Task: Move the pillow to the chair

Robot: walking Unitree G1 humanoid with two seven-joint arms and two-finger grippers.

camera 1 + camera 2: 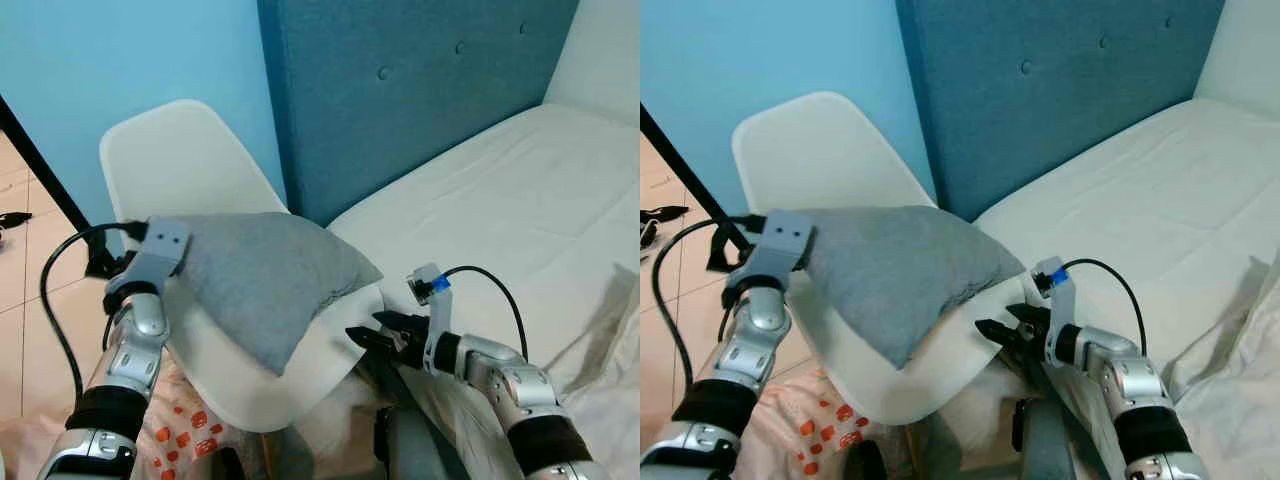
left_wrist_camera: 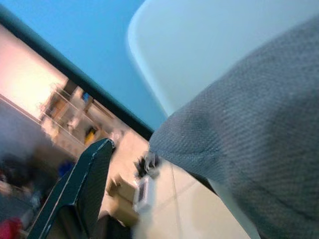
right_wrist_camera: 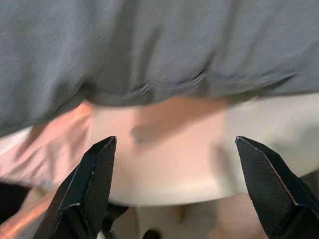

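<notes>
Grey woven fabric marks the pillow (image 1: 262,280), which is seen lying on the seat of the white plastic chair (image 1: 185,165), its lower corner reaching toward the seat's front rim at about 6 o'clock and its upper edge leaning toward the backrest.

Nearest the camera, at about 7 o'clock, an orange-patterned cloth (image 1: 180,432) is seen under the chair's front edge. At 8 o'clock the left gripper (image 1: 165,243) is raised beside the pillow's left corner; its fingers are hidden behind the wrist housing in the head views, and in the left wrist view only one black finger (image 2: 82,186) is shown, apart from the pillow, so it cannot be told how far they are parted. A black cable (image 1: 55,290) is looped off that wrist toward 9 o'clock.

At 5 o'clock the right gripper (image 1: 372,337) is held just off the chair's right rim, pointed at the pillow. In the right wrist view its two black fingers (image 3: 87,191) are spread wide, with nothing between them, and the pillow's seam is seen beyond the tips.

Farther off, at 3 o'clock, the bed (image 1: 500,200) with its white sheet is seen just beside the chair. At 12 o'clock the blue tufted headboard (image 1: 420,90) is stood, with the light blue wall (image 1: 120,50) at 10 o'clock.
</notes>
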